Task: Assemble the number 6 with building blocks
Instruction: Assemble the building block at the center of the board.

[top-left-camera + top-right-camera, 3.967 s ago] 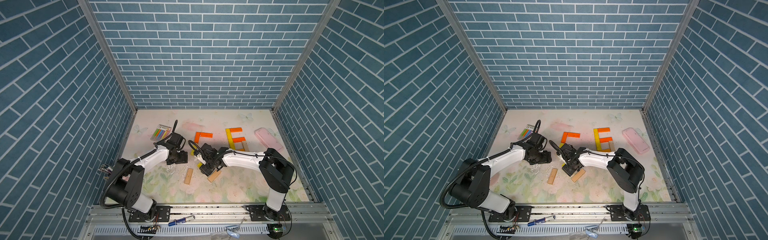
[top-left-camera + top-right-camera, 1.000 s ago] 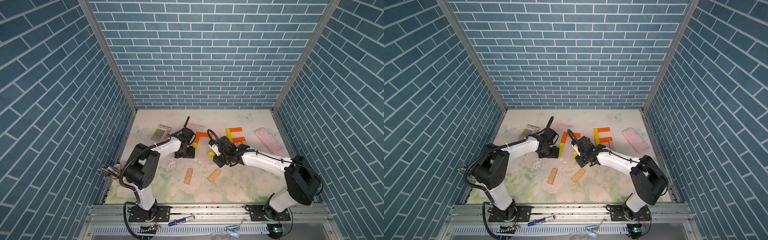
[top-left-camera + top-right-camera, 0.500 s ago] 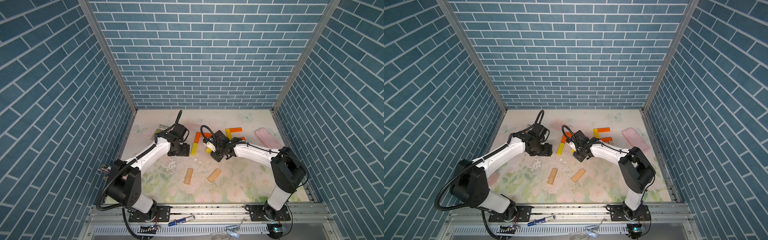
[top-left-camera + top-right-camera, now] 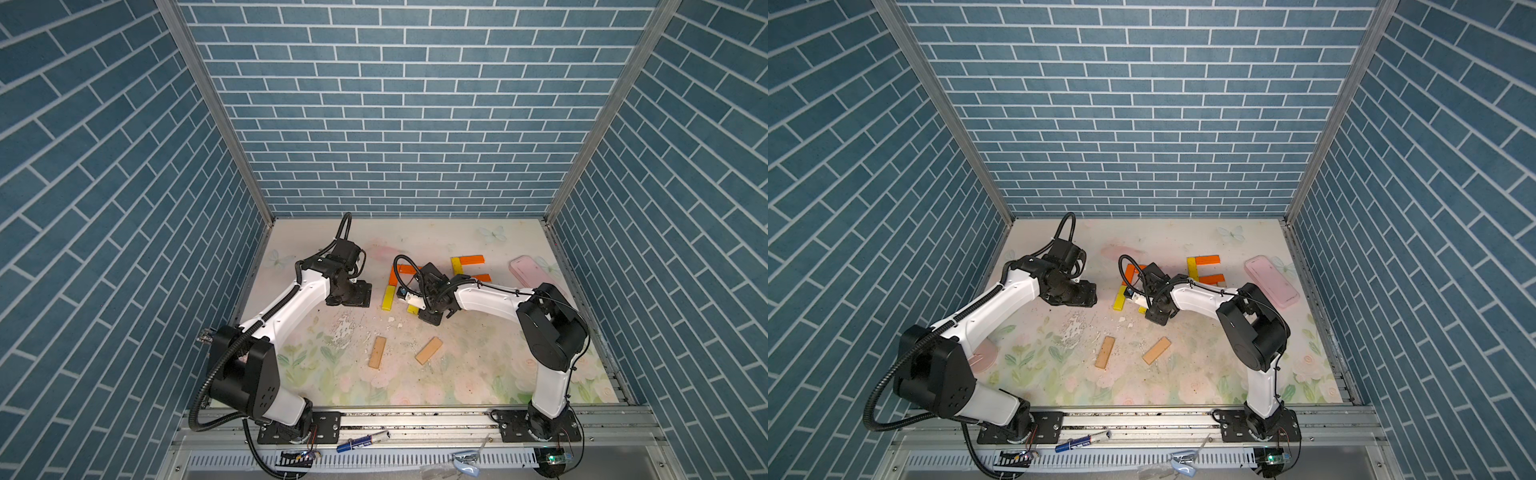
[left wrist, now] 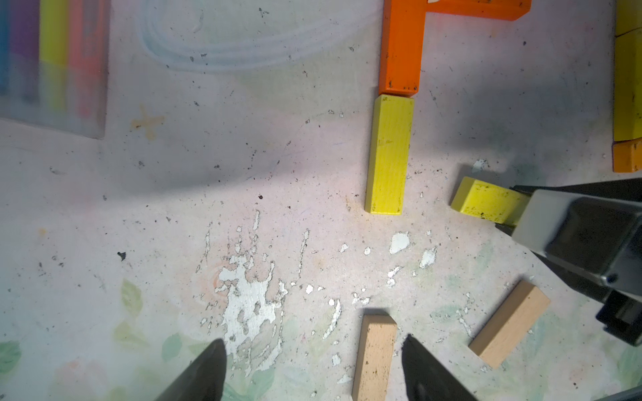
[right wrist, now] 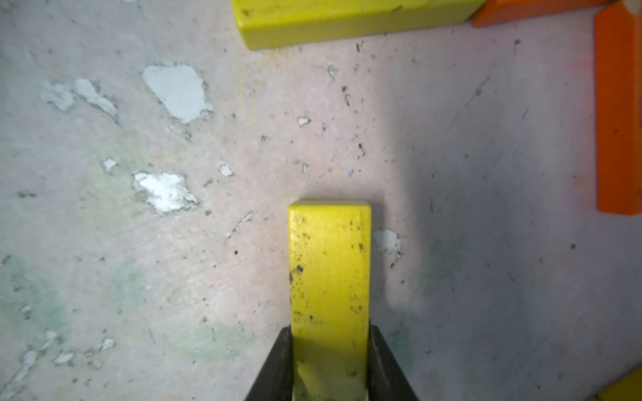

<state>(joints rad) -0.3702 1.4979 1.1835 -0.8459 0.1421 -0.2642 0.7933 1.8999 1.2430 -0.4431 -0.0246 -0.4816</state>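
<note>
A clear pack of pastel sticks [image 5: 52, 62] shows in the left wrist view, well apart from the planks. The left gripper [image 5: 312, 342] hangs over the worn floral tabletop [image 4: 478, 365], jaws wide and empty. Next, a flat yellow wooden plank [image 4: 388, 297] lies end to end with an orange wooden plank [image 4: 393, 275]. Just beside them, the right gripper [image 6: 330, 335] clamps a second yellow plank [image 6: 330, 264]. A plain tan plank [image 4: 377, 352] and another tan plank [image 4: 429, 350] lie nearer the front, and a pink rounded case [image 4: 534, 272] sits far right

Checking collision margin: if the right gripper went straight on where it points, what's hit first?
Unclear; the table might come first, as the right gripper is close above it. The lying yellow block is off to the side.
</note>
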